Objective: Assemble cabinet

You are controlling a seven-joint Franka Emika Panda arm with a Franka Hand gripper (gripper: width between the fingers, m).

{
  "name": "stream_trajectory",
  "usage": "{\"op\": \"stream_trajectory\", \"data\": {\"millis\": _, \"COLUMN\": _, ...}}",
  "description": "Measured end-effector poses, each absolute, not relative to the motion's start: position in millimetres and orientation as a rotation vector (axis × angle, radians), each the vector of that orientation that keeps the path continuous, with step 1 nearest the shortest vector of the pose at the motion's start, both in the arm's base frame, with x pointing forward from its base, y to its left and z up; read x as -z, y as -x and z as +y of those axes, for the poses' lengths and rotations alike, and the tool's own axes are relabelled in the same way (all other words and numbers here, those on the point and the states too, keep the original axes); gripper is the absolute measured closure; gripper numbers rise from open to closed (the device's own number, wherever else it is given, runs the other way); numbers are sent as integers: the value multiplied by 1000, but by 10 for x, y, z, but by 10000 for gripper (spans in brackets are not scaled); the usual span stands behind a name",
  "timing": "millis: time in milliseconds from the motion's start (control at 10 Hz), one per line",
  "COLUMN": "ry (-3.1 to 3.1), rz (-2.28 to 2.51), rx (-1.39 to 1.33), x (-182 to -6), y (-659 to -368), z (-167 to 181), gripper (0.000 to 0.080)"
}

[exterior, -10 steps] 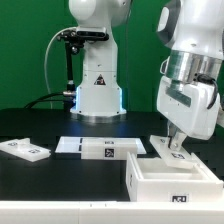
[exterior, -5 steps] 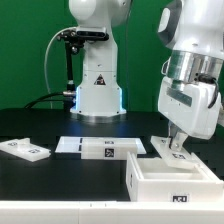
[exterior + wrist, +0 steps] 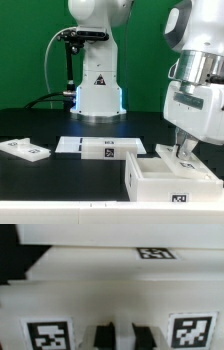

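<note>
Nearest in the exterior view, at its lower right, the large white box-shaped plastic cabinet body [image 3: 160, 186] lies on the black counter [image 3: 60, 185]. Its hollow side faces up, and a square black-and-white tag [image 3: 180, 195] sits on its thick front wall.

Just behind, at the body's far edge, the arm's pincer [image 3: 184, 153] points straight down, with its tips low against white plastic. That plastic is not the body's rear wall but a separate panel.

In the wrist view the pincer [image 3: 122, 328] appears as two dark fingers [image 3: 100, 336] standing close together with a narrow pale strip between them. They rest on a white surface between two marker tags [image 3: 48, 335]. They clamp the separate panel.

Farther back, near the middle of the counter, lies a long, low white piece [image 3: 90, 146] with tags on it. A smaller flat white piece [image 3: 25, 150] sits well apart, at the exterior view's left.

Beyond these stands the white robot base [image 3: 98, 90] with a triangle sticker, against a green backdrop [image 3: 30, 50].
</note>
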State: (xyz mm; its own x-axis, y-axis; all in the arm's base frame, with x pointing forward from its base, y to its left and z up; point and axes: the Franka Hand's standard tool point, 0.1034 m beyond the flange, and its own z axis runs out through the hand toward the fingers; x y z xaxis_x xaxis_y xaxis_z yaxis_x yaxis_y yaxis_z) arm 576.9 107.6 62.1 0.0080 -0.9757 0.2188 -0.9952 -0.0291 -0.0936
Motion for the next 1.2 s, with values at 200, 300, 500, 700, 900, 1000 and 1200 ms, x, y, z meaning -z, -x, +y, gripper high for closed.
{"op": "stream_trajectory", "data": {"millis": 200, "ry": -2159, "rz": -2133, "rx": -368, "x": -634, "y": -5900, "z": 1099, "gripper": 734}}
{"op": "stream_trajectory", "data": {"millis": 300, "ry": -2150, "rz": -2131, "rx": -361, "x": -623, "y": -5922, "z": 1099, "gripper": 734}}
{"op": "stream_trajectory", "data": {"millis": 500, "ry": -2133, "rz": -2130, "rx": -342, "x": -610, "y": -5929, "z": 1101, "gripper": 734}}
{"op": "stream_trajectory", "data": {"millis": 700, "ry": -2130, "rz": -2130, "rx": -338, "x": -611, "y": -5929, "z": 1097, "gripper": 734}}
{"op": "stream_trajectory", "data": {"millis": 900, "ry": -2130, "rz": -2130, "rx": -338, "x": -610, "y": -5928, "z": 1098, "gripper": 663}}
{"op": "stream_trajectory", "data": {"millis": 1000, "ry": -2130, "rz": -2130, "rx": -338, "x": -610, "y": -5928, "z": 1098, "gripper": 663}}
{"op": "stream_trajectory", "data": {"millis": 1200, "ry": -2160, "rz": -2119, "rx": -345, "x": -710, "y": -5975, "z": 1070, "gripper": 342}}
